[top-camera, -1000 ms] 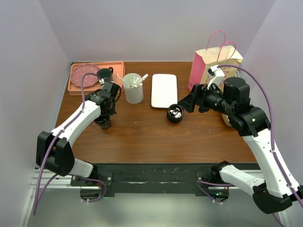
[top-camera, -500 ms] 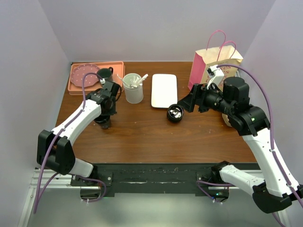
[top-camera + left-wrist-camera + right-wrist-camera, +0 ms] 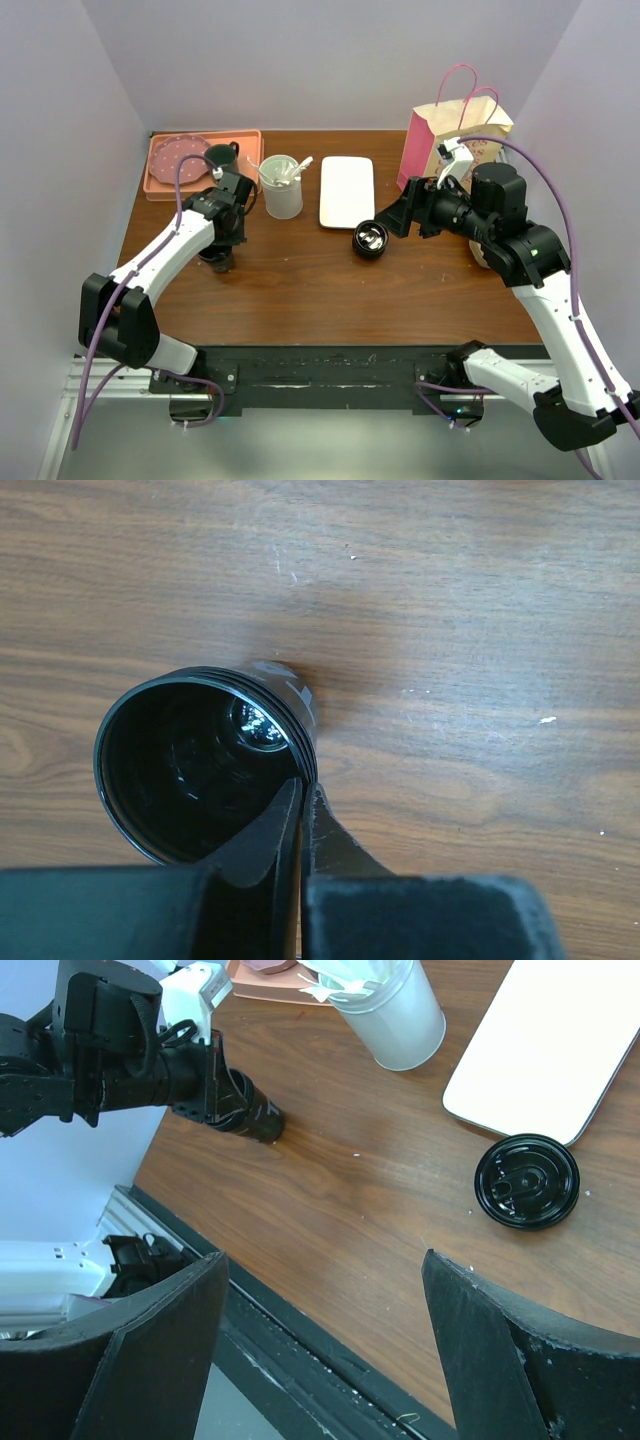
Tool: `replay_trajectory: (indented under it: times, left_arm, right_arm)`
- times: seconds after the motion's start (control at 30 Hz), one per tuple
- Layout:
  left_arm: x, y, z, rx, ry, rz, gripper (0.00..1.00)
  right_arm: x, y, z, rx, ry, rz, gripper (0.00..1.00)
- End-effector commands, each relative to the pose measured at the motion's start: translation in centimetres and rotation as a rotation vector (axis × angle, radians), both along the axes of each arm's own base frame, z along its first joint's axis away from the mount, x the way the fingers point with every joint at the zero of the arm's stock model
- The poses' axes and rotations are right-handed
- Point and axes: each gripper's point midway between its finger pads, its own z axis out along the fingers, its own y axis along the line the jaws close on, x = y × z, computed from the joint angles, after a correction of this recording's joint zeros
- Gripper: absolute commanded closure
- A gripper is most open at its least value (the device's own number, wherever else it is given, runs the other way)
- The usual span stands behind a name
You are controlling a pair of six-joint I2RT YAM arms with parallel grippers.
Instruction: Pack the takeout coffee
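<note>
A black coffee cup stands open-topped at the table's left; it also shows in the left wrist view and the right wrist view. My left gripper is shut on the cup's rim, one finger inside and one outside. The black lid lies flat at mid-table, seen also in the right wrist view. My right gripper hangs wide open and empty just right of the lid. A pink paper bag with handles stands at the back right.
A white cup of sachets and stirrers stands just right of the left gripper. A white rectangular tray lies behind the lid. An orange tray at the back left holds a pink plate and a dark round object.
</note>
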Motion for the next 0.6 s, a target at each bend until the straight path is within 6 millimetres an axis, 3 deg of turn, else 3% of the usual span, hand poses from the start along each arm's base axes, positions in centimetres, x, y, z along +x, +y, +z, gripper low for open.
replay_trajectory:
  times: [0.0, 0.23, 0.4, 0.57]
  left_arm:
    - [1.0, -0.3, 1.5, -0.017, -0.041, -0.019, 1.00]
    - [1.0, -0.5, 2.0, -0.021, -0.036, -0.030, 1.00]
    - [1.1, -0.5, 3.7, -0.023, -0.044, -0.031, 1.00]
    - [0.0, 0.3, 1.5, 0.032, 0.050, -0.027, 1.00]
  right_arm:
    - [-0.1, 0.6, 1.0, 0.026, -0.029, 0.029, 0.17]
    - [-0.2, 0.6, 0.8, 0.029, -0.024, 0.029, 0.17]
    - [-0.2, 0.5, 0.9, 0.026, -0.024, 0.027, 0.17]
    - [-0.1, 0.6, 0.7, 0.033, -0.021, 0.027, 0.17]
